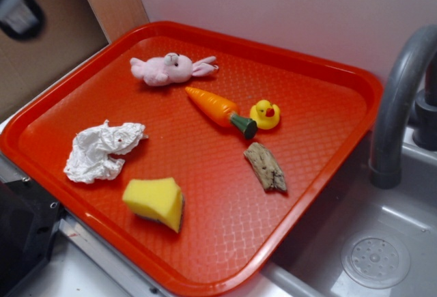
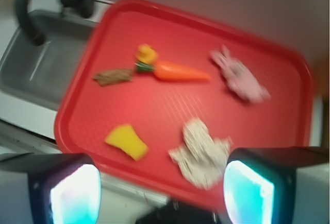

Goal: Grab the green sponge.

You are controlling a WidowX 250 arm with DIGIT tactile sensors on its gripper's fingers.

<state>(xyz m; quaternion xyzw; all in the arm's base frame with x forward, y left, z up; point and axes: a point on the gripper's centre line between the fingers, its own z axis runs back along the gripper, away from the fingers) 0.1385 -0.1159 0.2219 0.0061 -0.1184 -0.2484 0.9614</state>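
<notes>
I see the hand [image 2: 162, 193] spread wide, empty, high above the tray [image 2: 289, 54]; green sponge [image 2: 127, 141] lies untouched near its edge.

on the red tray [image 1: 328, 72] [image 2: 289, 59] lie six things, one of each kind: one green sponge [image 1: 154, 201] [image 2: 127, 140], one crumpled white paper [image 1: 102, 150] [image 2: 200, 152], one pink plush rabbit [image 1: 171, 69] [image 2: 240, 77], one toy carrot [image 1: 217, 110] [image 2: 175, 71], one yellow rubber duck [image 1: 265, 114] [image 2: 147, 54], one brown wood piece [image 1: 266, 166] [image 2: 112, 76]. beside the tray: one sink [image 1: 382, 242] [image 2: 36, 74], one grey faucet [image 1: 399, 99] [image 2: 26, 7].
</notes>
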